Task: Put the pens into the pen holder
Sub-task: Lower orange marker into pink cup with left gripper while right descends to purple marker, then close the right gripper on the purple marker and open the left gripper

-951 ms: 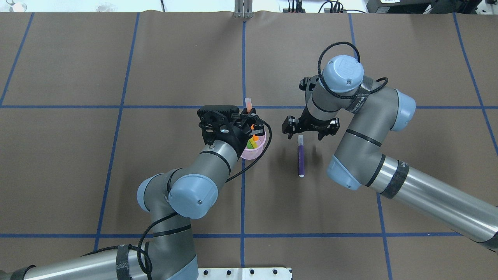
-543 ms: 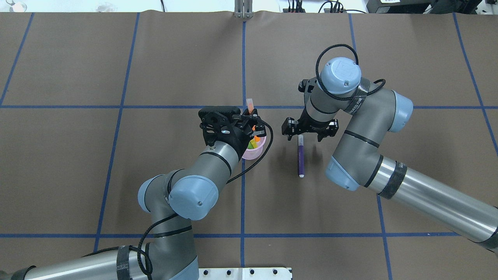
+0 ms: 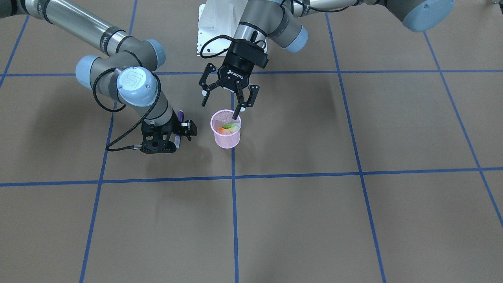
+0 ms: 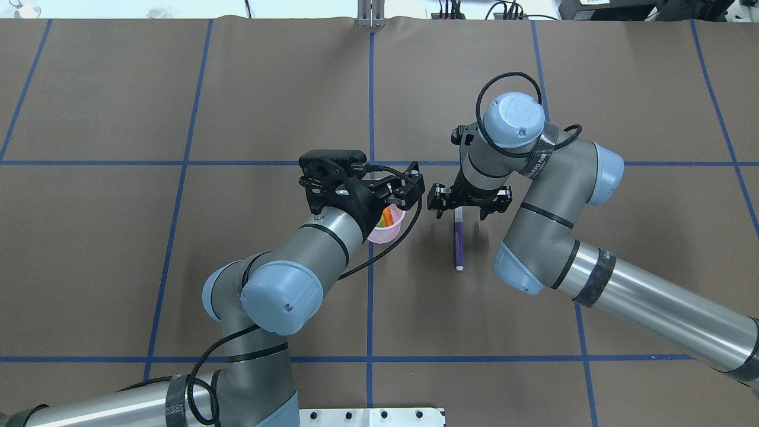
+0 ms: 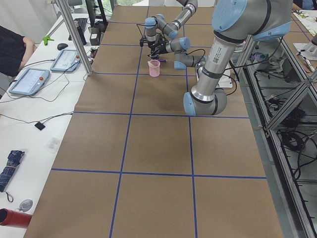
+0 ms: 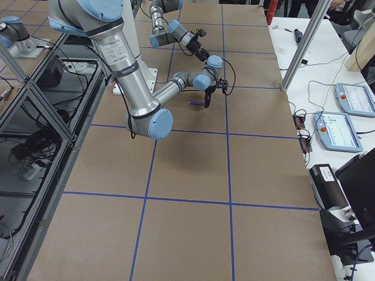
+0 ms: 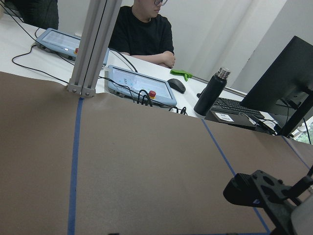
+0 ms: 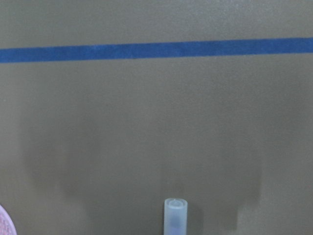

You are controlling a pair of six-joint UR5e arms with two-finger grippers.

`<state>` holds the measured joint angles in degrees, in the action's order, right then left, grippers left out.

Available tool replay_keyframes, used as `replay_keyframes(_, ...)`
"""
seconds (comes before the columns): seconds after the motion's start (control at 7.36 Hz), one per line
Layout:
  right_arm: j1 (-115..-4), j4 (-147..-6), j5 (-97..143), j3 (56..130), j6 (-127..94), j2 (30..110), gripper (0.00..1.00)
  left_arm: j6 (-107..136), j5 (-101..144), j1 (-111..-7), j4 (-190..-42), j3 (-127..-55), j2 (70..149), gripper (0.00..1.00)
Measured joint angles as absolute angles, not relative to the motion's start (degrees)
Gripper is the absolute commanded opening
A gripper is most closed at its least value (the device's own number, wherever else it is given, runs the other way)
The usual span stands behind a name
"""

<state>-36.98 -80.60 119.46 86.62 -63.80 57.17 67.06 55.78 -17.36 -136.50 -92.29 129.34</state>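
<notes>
The pink mesh pen holder [image 3: 226, 138] stands upright near the table's centre line, also in the overhead view [image 4: 386, 233]. An orange pen [image 3: 222, 131] and a green pen [image 3: 231, 126] lie inside it, leaning on the rim. My left gripper [image 3: 222, 107] is open and empty just above the holder's rim, also in the overhead view [image 4: 409, 191]. The purple pen [image 4: 458, 244] lies flat on the table to the holder's right. My right gripper [image 4: 464, 206] is open and low, straddling the pen's far end. The right wrist view shows the pen's pale cap [image 8: 175, 216].
Brown table mat with blue tape grid lines [image 4: 370, 89]. A white mounting plate [image 3: 216, 27] sits at the robot's base. The two grippers are close together, about a hand's width apart. Operators' desk with tablets [image 7: 139, 88] and a bottle lies beyond the far edge.
My left gripper held the orange pen upright over the holder; it has opened and the pen now sits in the holder. My right gripper has shifted slightly over the purple pen's far end.
</notes>
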Motion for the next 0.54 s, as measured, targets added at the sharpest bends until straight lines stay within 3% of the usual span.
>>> replay_keyframes(0.27, -36.9, -80.6, 119.4, 86.6, -64.0, 57.1, 0.48, 67.0, 56.4, -17.7, -136.5, -93.0, 129.0, 1.00)
replay_keyframes(0.54, -36.9, -80.6, 119.4, 86.5, -64.0, 57.1, 0.49, 67.0, 57.0, -18.0, -136.5, -93.1, 128.8, 1.00)
